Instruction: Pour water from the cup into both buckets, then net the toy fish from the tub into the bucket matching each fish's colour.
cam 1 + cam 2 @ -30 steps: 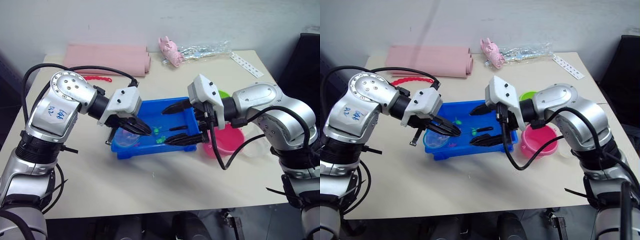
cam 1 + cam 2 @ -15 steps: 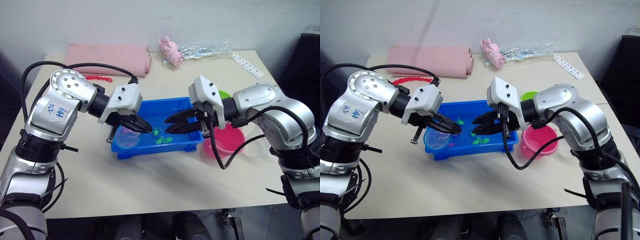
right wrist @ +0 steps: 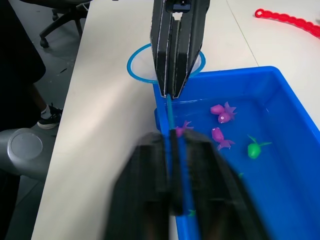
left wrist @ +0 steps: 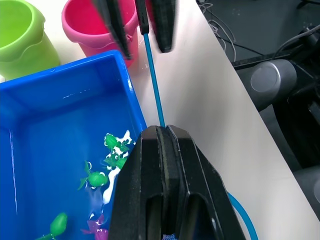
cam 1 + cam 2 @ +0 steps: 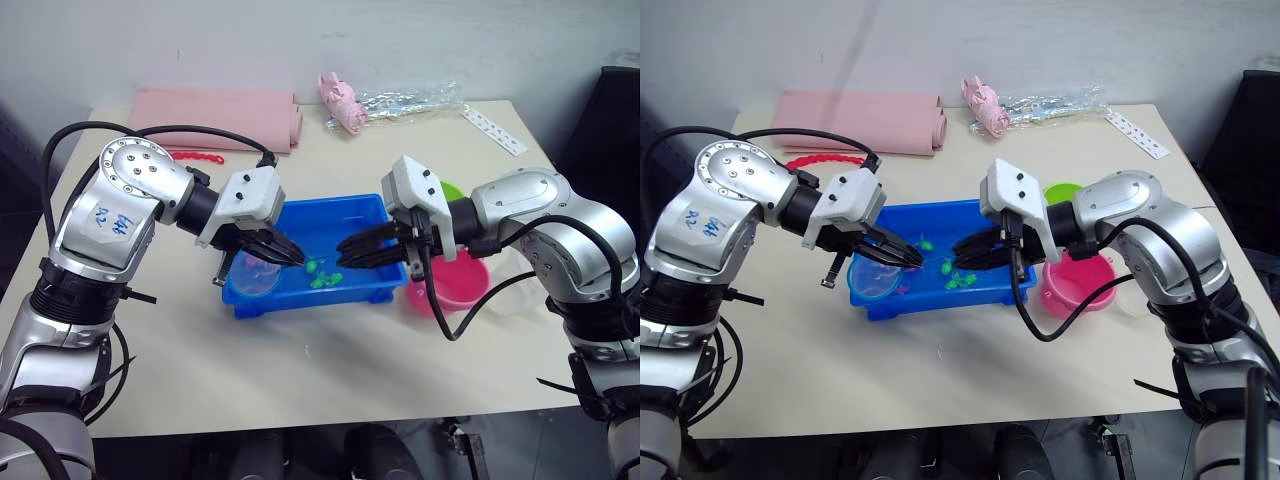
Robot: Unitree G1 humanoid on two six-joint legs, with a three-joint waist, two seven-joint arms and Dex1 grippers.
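Overhead, labelled parts:
Left jaws (image 4: 167,145): clenched on the small blue-hooped hand net (image 3: 142,65), at its thin handle.
Right jaws (image 3: 172,150): clenched on the same handle, opposite.
Shallow blue plastic tub (image 5: 350,212): beneath both jaws.
Tiny green and pink toy fish (image 4: 95,177): inside tub.

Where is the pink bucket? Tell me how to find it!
Find the big blue tub in the middle of the table. Two small round buckets stand at its end on the robot's right. The pink bucket is the one nearer the robot, and its neighbour is the lime green bucket.
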